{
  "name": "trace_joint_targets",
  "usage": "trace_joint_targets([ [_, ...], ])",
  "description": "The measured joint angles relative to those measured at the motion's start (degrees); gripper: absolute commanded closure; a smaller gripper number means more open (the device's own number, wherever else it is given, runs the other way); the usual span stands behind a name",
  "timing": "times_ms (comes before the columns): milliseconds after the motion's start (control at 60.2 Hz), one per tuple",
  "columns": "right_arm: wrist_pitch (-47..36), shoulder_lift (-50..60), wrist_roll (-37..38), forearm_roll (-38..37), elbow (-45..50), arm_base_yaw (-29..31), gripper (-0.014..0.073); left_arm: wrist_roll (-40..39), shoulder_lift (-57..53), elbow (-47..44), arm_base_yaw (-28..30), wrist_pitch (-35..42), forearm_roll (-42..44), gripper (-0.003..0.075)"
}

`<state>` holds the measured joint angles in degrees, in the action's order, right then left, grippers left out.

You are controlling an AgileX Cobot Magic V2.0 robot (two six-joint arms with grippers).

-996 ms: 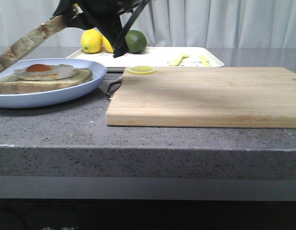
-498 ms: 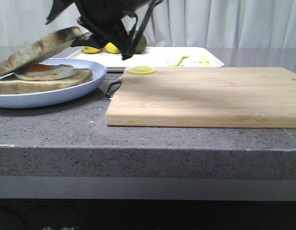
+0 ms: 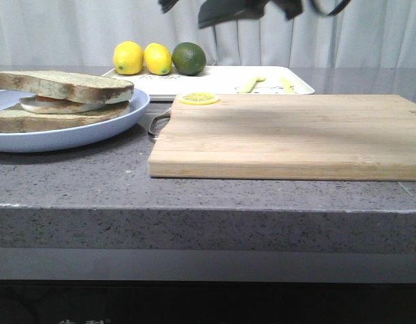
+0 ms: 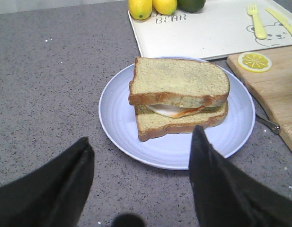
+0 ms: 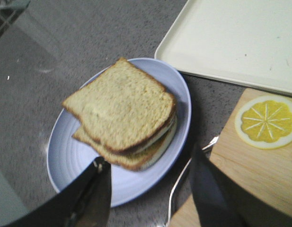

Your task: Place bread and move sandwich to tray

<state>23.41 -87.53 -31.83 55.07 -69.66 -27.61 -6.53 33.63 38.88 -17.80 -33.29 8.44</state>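
Now bread (image 4: 179,81) lies flat atop egg sandwich (image 4: 181,118).

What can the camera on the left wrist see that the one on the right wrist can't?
Only the left wrist view shows two lemons and a lime on the tray, a yellow fork, and the left end effector, open.

Only the right wrist view shows the right end effector, open over the plate's edge.

Both show the bread lying on the sandwich on the blue plate, the lemon slice on the cutting board, and the tray.
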Motion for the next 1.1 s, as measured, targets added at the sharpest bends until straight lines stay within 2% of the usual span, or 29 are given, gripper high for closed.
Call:
trace_joint_targets([
  [116,7.52,5.01,1.81,-10.96,0.0,0.26,0.0192,0.0,0.0,0.0,0.0,0.0,0.0,0.0288],
  [266,17.51,10.79,10.24,-27.45,0.16,0.26,0.0192,0.0,0.0,0.0,0.0,0.0,0.0,0.0288],
  [415,24.27,15.97,16.41,-37.63,0.38,0.26,0.0192,0.0,0.0,0.0,0.0,0.0,0.0,0.0288],
  [581,24.45,23.7,17.99,-39.68,3.09,-0.08,0.0192,0.0,0.0,0.0,0.0,0.0,0.0,0.0288],
  [897,15.65,40.03,16.3,-41.44,15.59,-0.71,0.0192,0.0,0.0,0.0,0.0,0.0,0.0,0.0288],
  [1096,12.02,46.71,14.76,-41.66,22.57,-0.71,0.0192,0.0,0.0,0.0,0.0,-0.09,0.0,0.0288],
])
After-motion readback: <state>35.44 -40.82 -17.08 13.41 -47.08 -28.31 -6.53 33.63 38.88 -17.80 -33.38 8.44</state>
